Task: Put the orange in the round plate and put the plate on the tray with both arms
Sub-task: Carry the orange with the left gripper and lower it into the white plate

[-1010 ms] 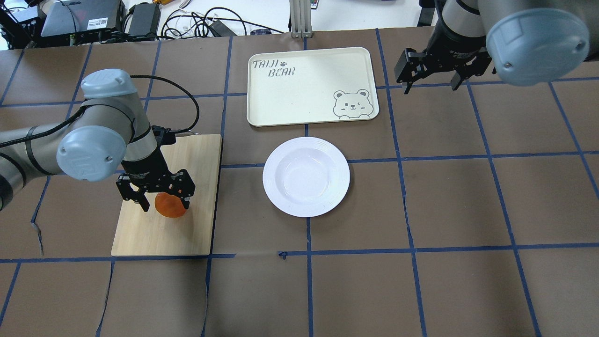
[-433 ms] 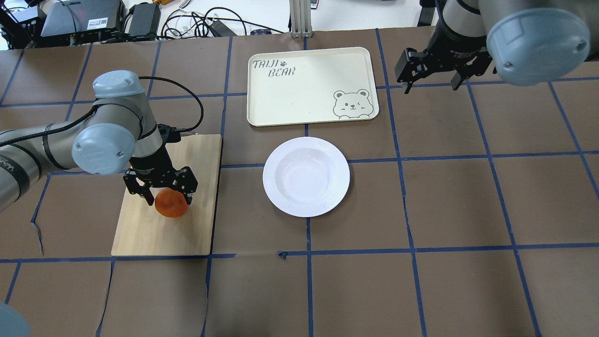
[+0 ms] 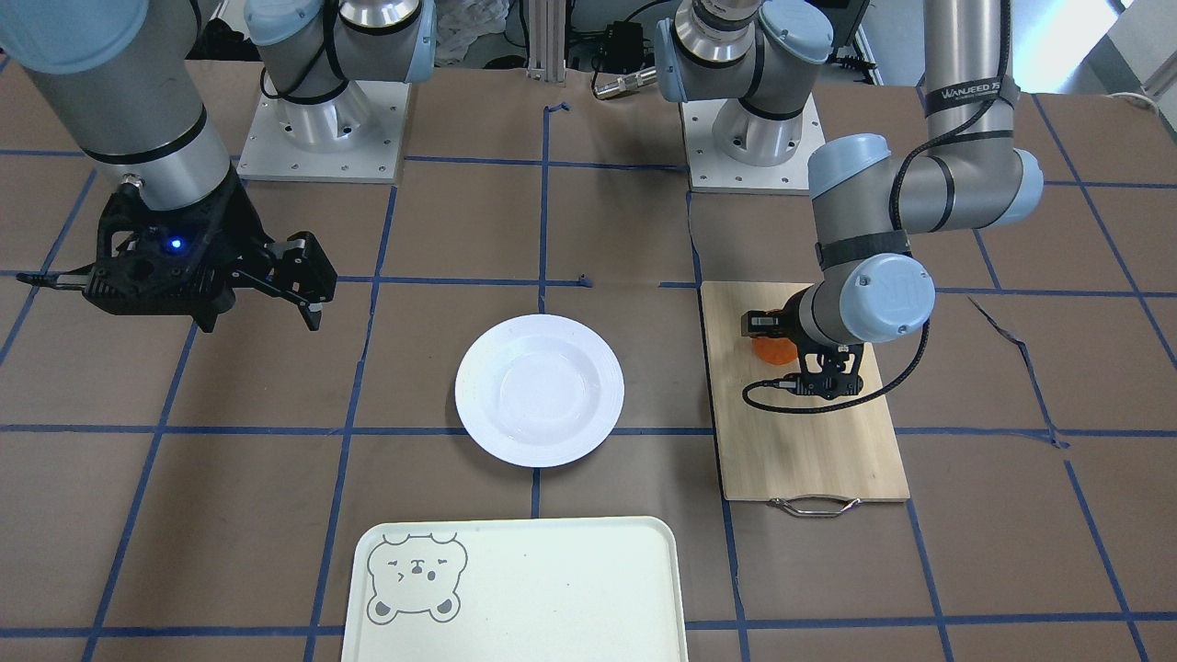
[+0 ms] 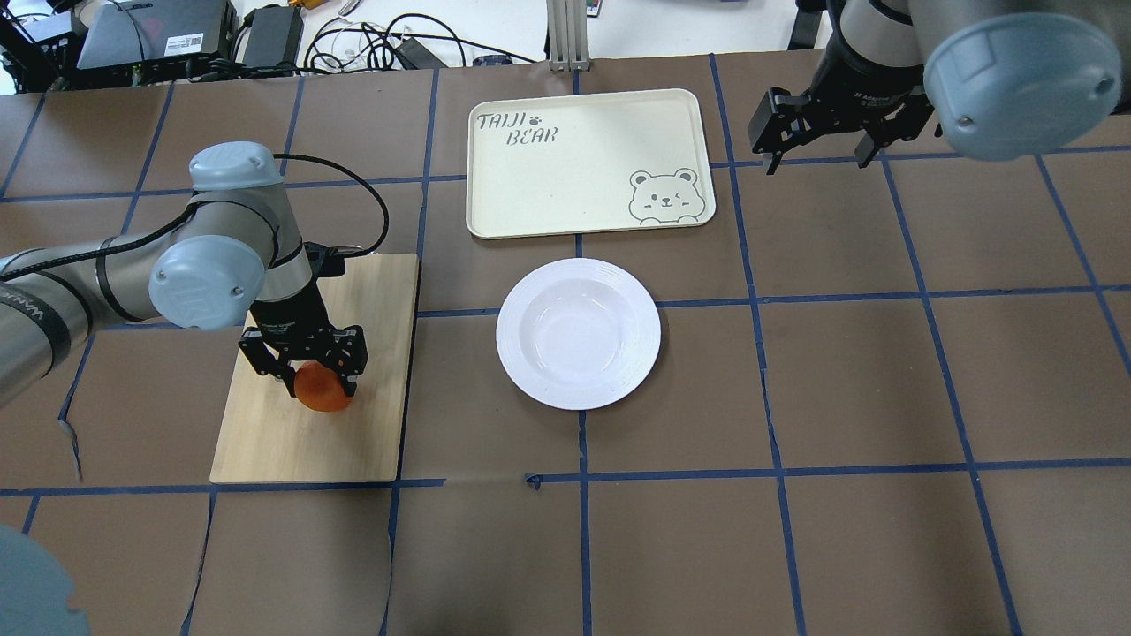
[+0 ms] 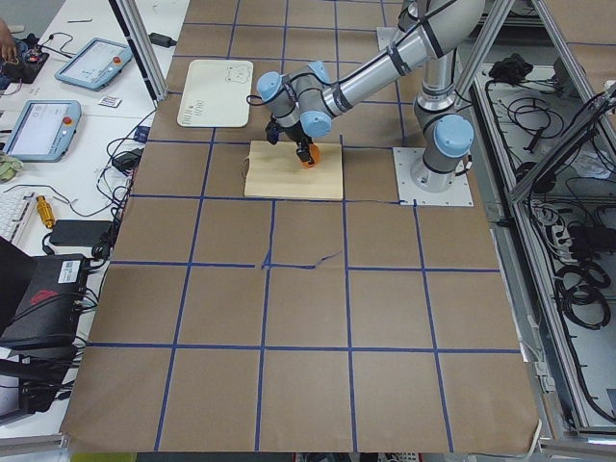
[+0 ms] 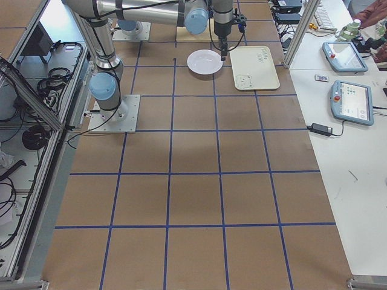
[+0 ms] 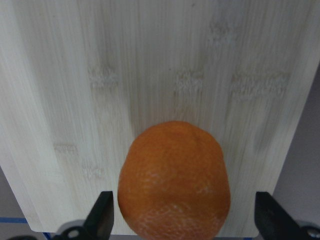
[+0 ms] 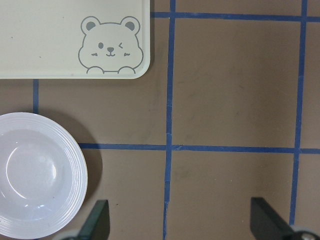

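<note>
Left arm is lowering onto the orange: compared with a second ago the wrist is sitting lower and slightly further over the bamboo cutting board, and the left gripper is now straddling the fruit rather than hanging above it. Its jaws have just closed in and are now gripping the orange. In the left wrist view the fingers are flanking the orange. The orange itself is not moving and is resting on the board, well apart from the round plate, which is lying empty on the table just in front of the tray. The right gripper is hovering spread open and empty beside the tray's bear corner, barely shifting. Judgement: the approach is finished and lifting the fruit is coming next.
</note>
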You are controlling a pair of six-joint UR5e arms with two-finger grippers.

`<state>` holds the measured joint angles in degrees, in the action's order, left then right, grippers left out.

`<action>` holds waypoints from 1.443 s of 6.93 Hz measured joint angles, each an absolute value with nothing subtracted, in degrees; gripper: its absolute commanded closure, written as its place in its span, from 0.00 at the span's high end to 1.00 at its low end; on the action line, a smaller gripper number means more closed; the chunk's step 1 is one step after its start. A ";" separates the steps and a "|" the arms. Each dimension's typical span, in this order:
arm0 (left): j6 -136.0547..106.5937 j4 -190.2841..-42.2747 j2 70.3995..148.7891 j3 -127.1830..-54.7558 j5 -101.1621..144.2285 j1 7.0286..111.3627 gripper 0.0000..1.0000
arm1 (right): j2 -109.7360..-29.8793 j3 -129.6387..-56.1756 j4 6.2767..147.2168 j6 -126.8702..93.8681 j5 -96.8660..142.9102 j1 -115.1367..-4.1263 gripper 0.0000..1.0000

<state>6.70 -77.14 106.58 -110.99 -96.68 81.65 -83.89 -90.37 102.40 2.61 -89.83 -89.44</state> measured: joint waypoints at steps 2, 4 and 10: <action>3.86 -75.47 105.04 -109.78 -95.66 82.73 0.02 | -83.85 -90.43 102.39 2.65 -89.84 -89.46 1.00; -6.87 -73.97 103.91 -105.88 -90.23 88.31 0.02 | -83.84 -90.42 102.45 2.67 -89.84 -89.44 1.00; -39.51 -58.63 113.68 -99.33 -85.38 106.51 0.14 | -82.90 -92.52 102.60 2.56 -89.77 -89.24 1.00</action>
<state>-39.51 -58.63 113.68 -99.33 -85.38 106.51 -82.90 -92.52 102.60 2.56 -89.77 -89.24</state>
